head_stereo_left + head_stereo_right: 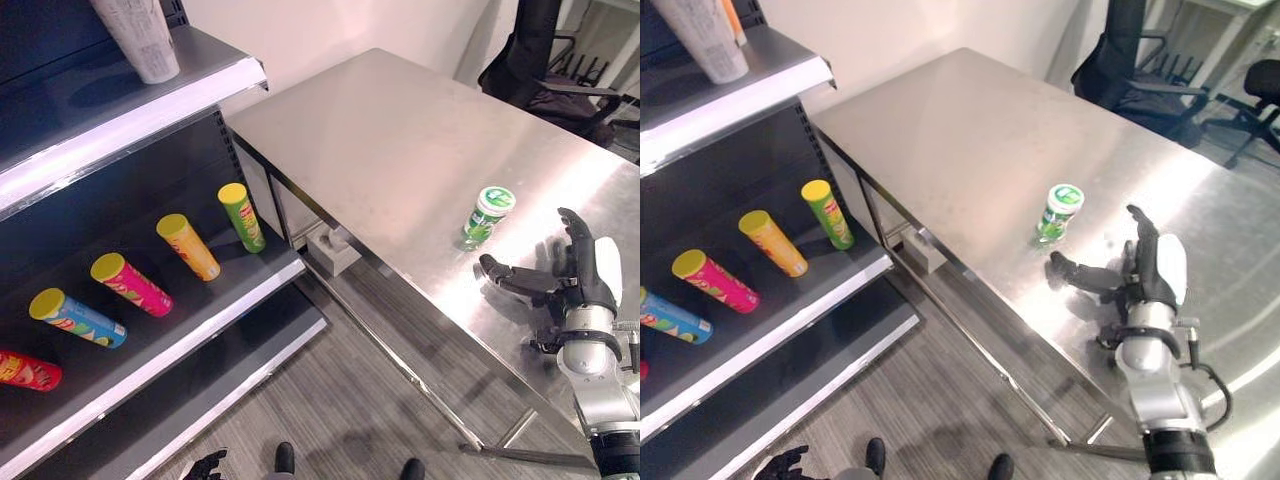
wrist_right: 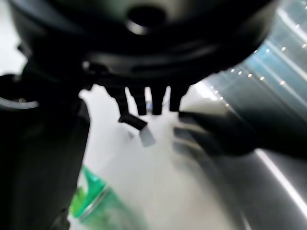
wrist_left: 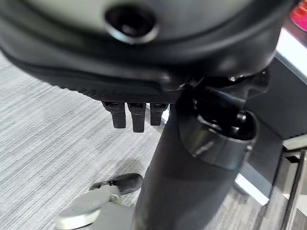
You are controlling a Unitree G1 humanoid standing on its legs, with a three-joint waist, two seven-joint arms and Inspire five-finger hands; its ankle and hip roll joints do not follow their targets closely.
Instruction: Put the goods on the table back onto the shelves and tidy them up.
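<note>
A small green and white tub (image 1: 489,215) stands upright on the steel table (image 1: 400,130), near its front edge. My right hand (image 1: 582,272) hovers just right of the tub, open, its thumb stretched toward the tub without touching it. The right wrist view shows the tub (image 2: 98,207) past the straight fingers (image 2: 144,103). My left hand (image 1: 207,465) hangs low by the floor, fingers relaxed and holding nothing. On the middle shelf (image 1: 215,300) stand several chip tubes: green (image 1: 242,215), orange (image 1: 188,246), pink (image 1: 130,283), blue (image 1: 77,317) and red (image 1: 25,370).
The dark shelf rack stands left of the table, with a white round container on its upper shelf. A grey block (image 1: 333,248) sits on the floor under the table's corner. A black office chair (image 1: 545,65) stands behind the table at the far right.
</note>
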